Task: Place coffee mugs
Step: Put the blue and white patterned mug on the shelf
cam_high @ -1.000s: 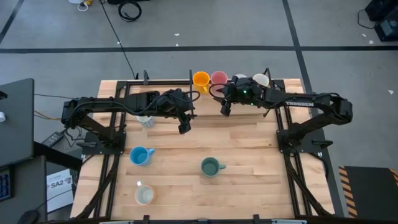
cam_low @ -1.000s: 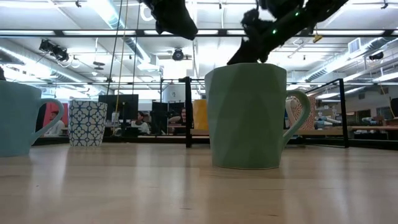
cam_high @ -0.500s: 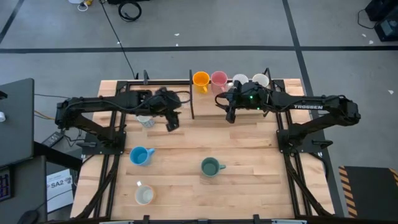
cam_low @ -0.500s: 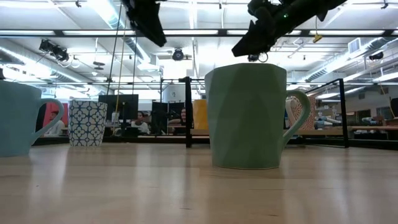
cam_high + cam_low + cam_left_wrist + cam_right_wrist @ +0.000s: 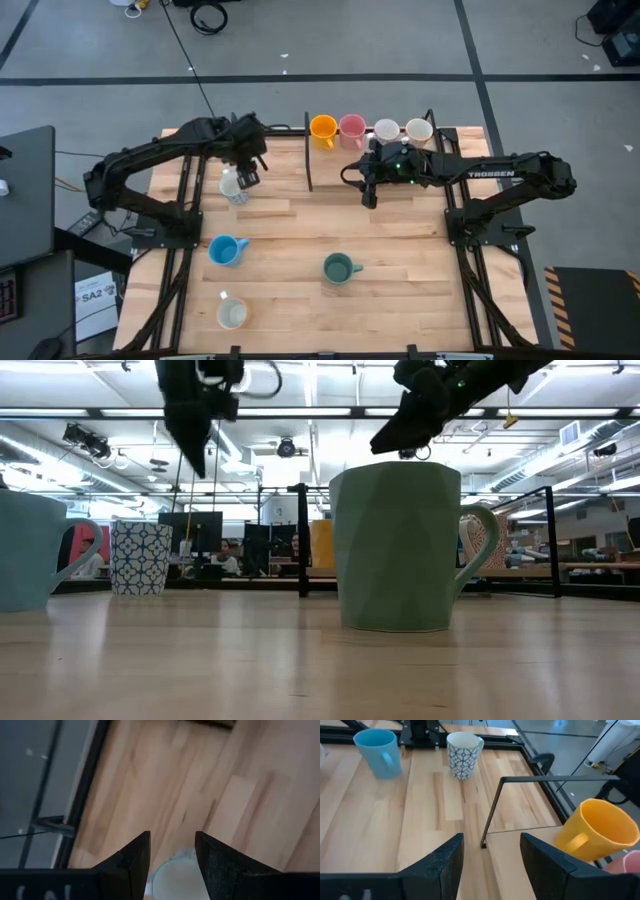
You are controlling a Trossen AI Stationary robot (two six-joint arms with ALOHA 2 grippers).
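Note:
Four mugs stand in a row at the far edge: orange (image 5: 322, 128), pink (image 5: 351, 127) and two white ones (image 5: 386, 130) (image 5: 418, 130). A patterned white mug (image 5: 231, 190), a light blue mug (image 5: 226, 250), a teal-green mug (image 5: 338, 268) and a cream mug (image 5: 232, 314) stand apart on the table. My left gripper (image 5: 248, 179) is open and hangs above the patterned mug, whose rim (image 5: 177, 874) shows between its fingers. My right gripper (image 5: 367, 196) is open and hangs over bare wood near the row.
A thin black wire stand (image 5: 308, 158) rises from the table between the two grippers, just left of the orange mug (image 5: 595, 830). Black arm frames run along both sides of the wooden table (image 5: 400, 240). Bare wood lies between the teal-green mug and the row.
My left gripper has swung from the table's middle toward the left and far edges and now hangs over the patterned mug. My right gripper has drifted a little toward the near edge. No mug has moved.

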